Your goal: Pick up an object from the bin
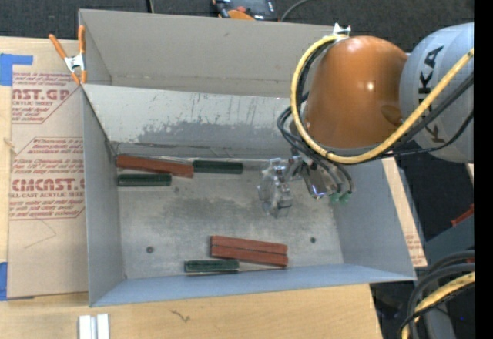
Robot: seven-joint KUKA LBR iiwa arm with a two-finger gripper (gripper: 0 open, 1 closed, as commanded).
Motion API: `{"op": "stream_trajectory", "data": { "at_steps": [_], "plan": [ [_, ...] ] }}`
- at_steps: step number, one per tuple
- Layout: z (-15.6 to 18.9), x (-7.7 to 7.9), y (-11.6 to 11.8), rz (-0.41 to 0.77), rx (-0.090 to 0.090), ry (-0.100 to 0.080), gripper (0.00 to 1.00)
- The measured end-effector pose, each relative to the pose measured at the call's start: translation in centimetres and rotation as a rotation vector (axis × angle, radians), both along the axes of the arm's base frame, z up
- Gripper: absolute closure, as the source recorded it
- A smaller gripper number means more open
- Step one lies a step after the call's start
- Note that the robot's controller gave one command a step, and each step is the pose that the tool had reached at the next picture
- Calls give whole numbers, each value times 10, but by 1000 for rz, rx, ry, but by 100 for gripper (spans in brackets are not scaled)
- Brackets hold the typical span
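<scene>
Open bin floor [192, 214] surrounds the pincer [276, 192], dark green stick [217, 167] nearby.

Flat brown bars [248, 250], green rods [218, 168]

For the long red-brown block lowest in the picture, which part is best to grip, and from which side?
Probably the right half of the red-brown block, across its narrow width, coming straight down. It lies flat, long sides running left to right, and a dark green stick lies close by its left end, so the right half has freer sides.
</scene>
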State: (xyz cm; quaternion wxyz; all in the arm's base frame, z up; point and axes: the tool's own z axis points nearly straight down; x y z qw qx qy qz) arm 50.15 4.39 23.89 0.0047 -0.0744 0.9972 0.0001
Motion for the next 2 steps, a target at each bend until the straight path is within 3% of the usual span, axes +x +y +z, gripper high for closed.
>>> {"op": "stream_trajectory", "data": {
  "at_steps": [1,2],
  "plan": [
    [-5,-1,0,-1,0,7,0],
    [-22,-22,-31,75,-1,10,0]
  ]
}}
